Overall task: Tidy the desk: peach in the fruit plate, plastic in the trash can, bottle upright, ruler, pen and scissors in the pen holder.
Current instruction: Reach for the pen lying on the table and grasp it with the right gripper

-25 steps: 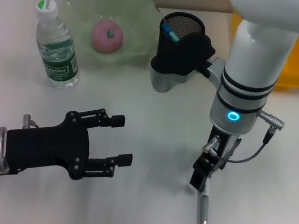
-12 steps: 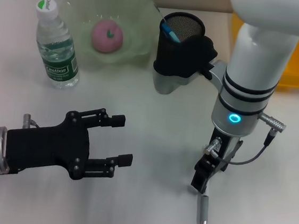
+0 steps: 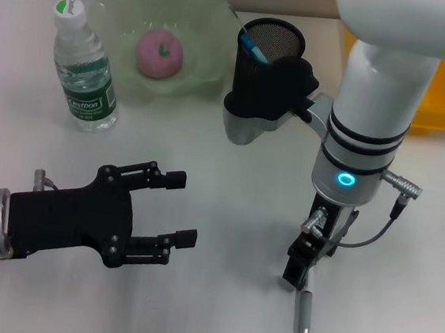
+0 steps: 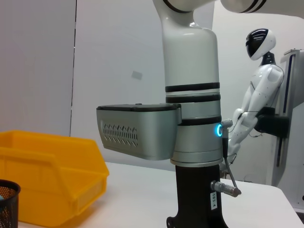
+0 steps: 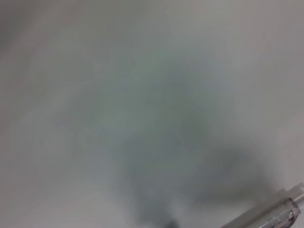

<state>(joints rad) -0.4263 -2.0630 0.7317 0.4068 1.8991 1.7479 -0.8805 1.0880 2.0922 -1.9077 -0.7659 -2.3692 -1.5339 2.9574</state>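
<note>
The left gripper (image 3: pixel 177 208) hovers low over the desk (image 3: pixel 228 191), reaching sideways with fingers spread and grasping nothing. Behind it a bottle (image 3: pixel 81 68) stands upright beside the fruit plate (image 3: pixel 198 21), which holds the peach (image 3: pixel 160 52). The mesh pen holder (image 3: pixel 267 56) holds a blue item. The right gripper (image 3: pixel 298 276) points straight down over the pen (image 3: pixel 301 316) lying on the desk; its grip cannot be told.

I see the peach (image 3: pixel 160 53) in the fruit plate (image 3: pixel 210 22) at the back, bottle (image 3: pixel 84 68) to its left, pen holder (image 3: pixel 265 64) to its right, and the pen (image 3: pixel 302 316) near me on the desk (image 3: pixel 227 199).
</note>
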